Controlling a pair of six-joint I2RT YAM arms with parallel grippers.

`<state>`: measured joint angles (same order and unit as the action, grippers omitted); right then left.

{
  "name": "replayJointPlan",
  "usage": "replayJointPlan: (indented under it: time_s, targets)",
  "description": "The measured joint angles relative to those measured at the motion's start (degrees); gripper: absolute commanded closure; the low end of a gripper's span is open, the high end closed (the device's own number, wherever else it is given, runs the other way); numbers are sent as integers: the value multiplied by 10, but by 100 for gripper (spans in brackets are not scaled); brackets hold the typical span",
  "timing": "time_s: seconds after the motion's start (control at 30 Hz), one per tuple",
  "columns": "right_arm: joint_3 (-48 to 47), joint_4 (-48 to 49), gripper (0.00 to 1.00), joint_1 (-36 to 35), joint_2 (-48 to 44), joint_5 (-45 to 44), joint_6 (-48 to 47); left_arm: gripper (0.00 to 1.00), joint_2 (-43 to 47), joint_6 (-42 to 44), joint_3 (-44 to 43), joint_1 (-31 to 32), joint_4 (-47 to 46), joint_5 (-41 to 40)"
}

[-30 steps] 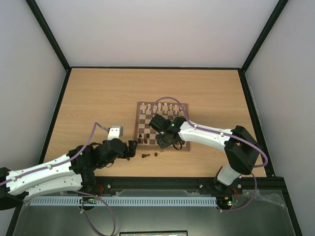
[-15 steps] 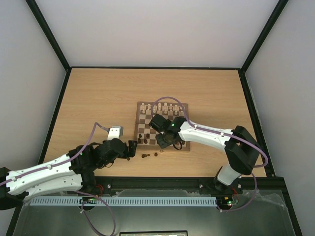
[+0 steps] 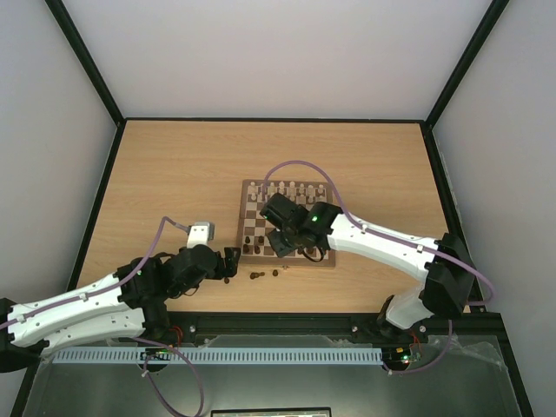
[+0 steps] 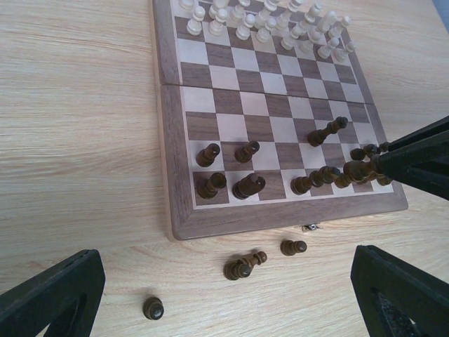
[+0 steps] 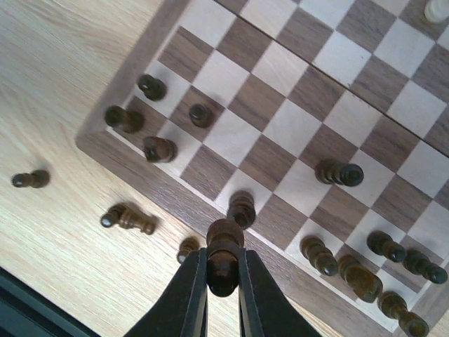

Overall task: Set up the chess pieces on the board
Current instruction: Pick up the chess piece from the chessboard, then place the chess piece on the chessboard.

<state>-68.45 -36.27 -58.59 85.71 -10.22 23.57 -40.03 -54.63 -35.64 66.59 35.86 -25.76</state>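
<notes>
Above the near edge of the board (image 5: pixel 151 53), the right gripper (image 5: pixel 223 274) is seen clamped on a dark piece (image 5: pixel 224 254), which is pinched between its two fingers. On the board's two nearest rows, other dark chess pieces (image 4: pixel 248 185) are spread unevenly: four are grouped near the left corner, a cluster is gathered toward the right corner, and one stands upright a row further in. Pale cream pieces (image 4: pixel 266 21) are lined up along the far rows. On the table (image 3: pixel 174 174), just in front of the board, loose dark pieces (image 4: pixel 244 267) are seen lying on their sides, with one more set apart to the left. The left gripper (image 4: pixel 224 288) is spread wide and empty, low over the table, near these loose pieces.
</notes>
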Motion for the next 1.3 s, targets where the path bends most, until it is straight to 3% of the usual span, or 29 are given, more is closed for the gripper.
replayJointPlan:
  time_s: [0.6, 1.3]
  targets:
    - [-51, 13, 92, -2, 124, 32, -30, 1, 7, -1, -4, 0, 15, -11]
    - [-52, 32, 87, -2, 155, 36, -37, 1, 7, -1, -4, 0, 18, -13]
